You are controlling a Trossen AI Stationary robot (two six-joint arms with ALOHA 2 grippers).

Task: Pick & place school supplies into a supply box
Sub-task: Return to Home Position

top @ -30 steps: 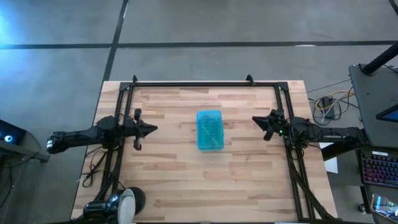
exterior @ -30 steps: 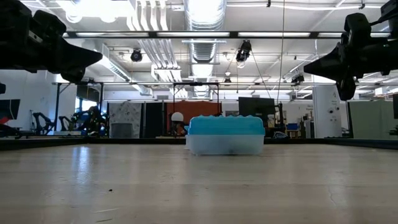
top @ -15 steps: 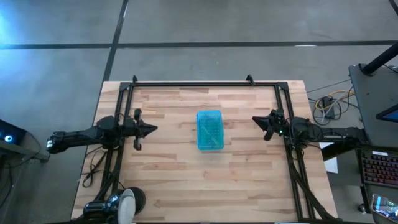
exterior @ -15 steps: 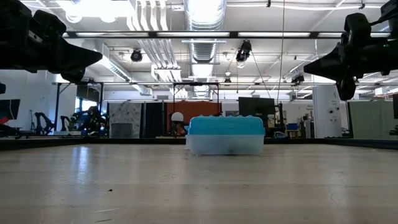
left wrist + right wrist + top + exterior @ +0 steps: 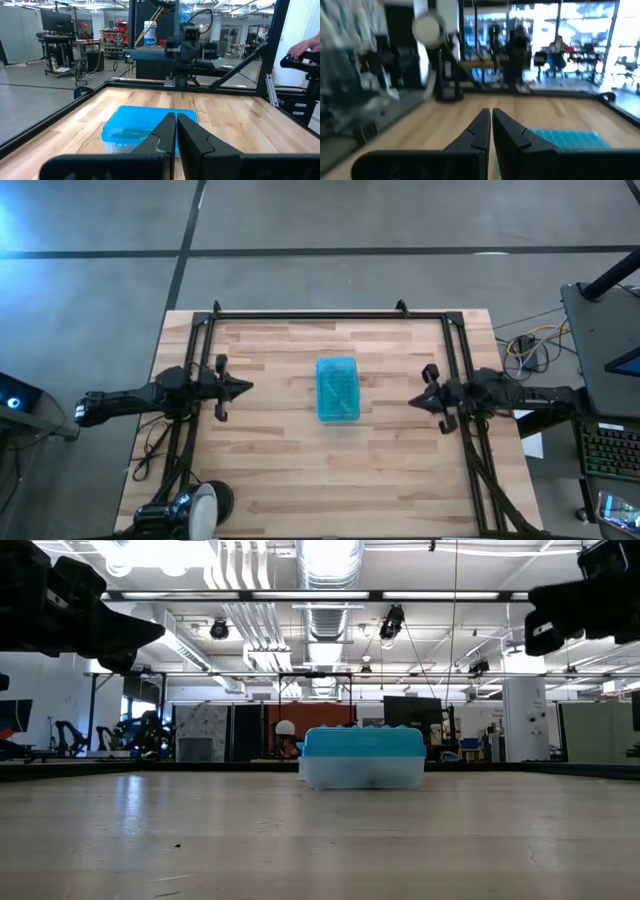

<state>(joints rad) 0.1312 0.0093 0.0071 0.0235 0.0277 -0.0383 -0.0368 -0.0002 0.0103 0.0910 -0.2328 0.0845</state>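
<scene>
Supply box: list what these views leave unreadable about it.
High view: the supply box has a teal lid that veils the contents; faint streaks, too small to count.
Low view: its cloudy lower wall hides the inside.
Left wrist view: the left claw covers part of it.
Right wrist view: the right claw and the picture edge hide most of it.

One supply box (image 5: 338, 389), one table (image 5: 270, 470), two tools: left tool (image 5: 247, 388), right tool (image 5: 414, 401).

bright, even overhead light on the worktop (image 5: 400, 460), shadows faint. in the low view ceiling lamps (image 5: 150, 552) glare white and the left gripper (image 5: 158, 634) is a black silhouette against them. bright windows (image 5: 580, 25) wash out the blurred right wrist view.
</scene>
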